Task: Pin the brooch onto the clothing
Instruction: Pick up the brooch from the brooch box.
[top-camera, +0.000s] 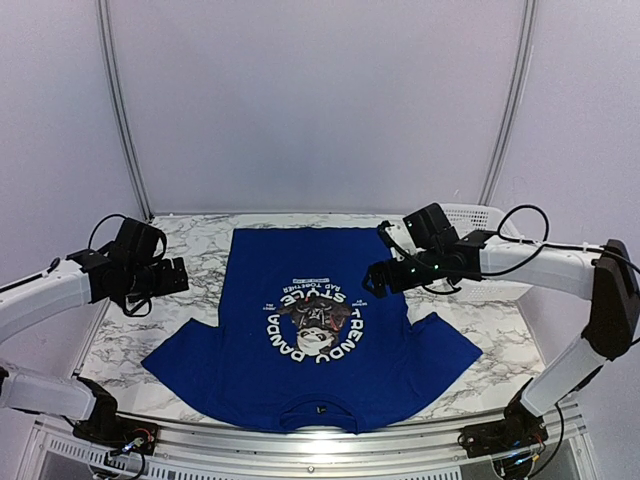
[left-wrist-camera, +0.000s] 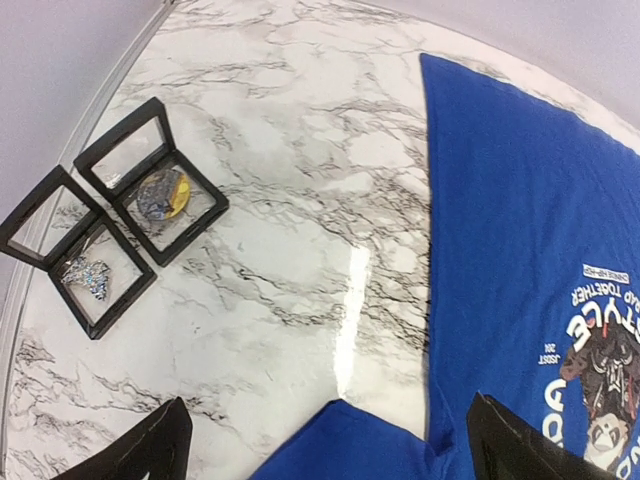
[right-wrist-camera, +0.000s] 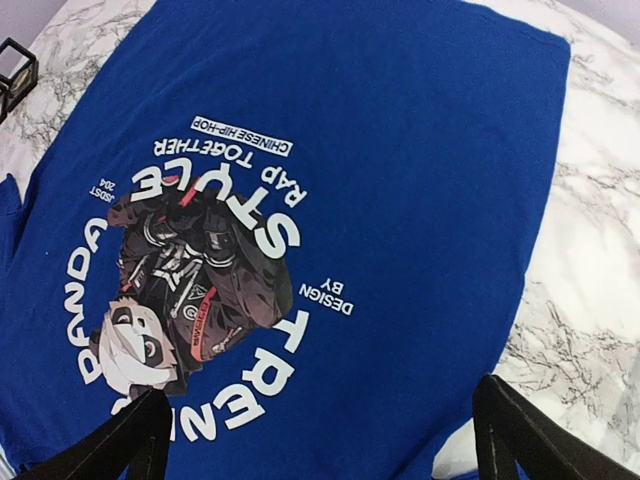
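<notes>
Well, starting at the left, we are looking at two black-framed display cases (left-wrist-camera: 150, 180) sitting side by side on the marble table (left-wrist-camera: 300, 250), one holding a round gold-and-grey piece (left-wrist-camera: 163, 192), the other a small glittering silvery piece (left-wrist-camera: 88, 272); we are taking one of them for the brooch, though we cannot tell which. Either is looking small, rigid and light, so we are judging that it wants gripping by its rim, clear of whatever pin is sitting behind. The left gripper (left-wrist-camera: 330, 420) is hovering above bare marble between the cases and the T-shirt (left-wrist-camera: 500, 200), its fingers spread wide and carrying nothing. Moving rightward, the T-shirt is lying flat and face up across the middle of the table, collar toward the arms. It is looking soft, light and limp; on that smooth top we are expecting it to slide and bunch, so we are favouring a pinch of plain blue cloth beside the panda print (right-wrist-camera: 190, 290), where the printed film is not stiffening it. The right gripper (right-wrist-camera: 322, 395) is hanging over the chest, fingers likewise released and empty.
</notes>
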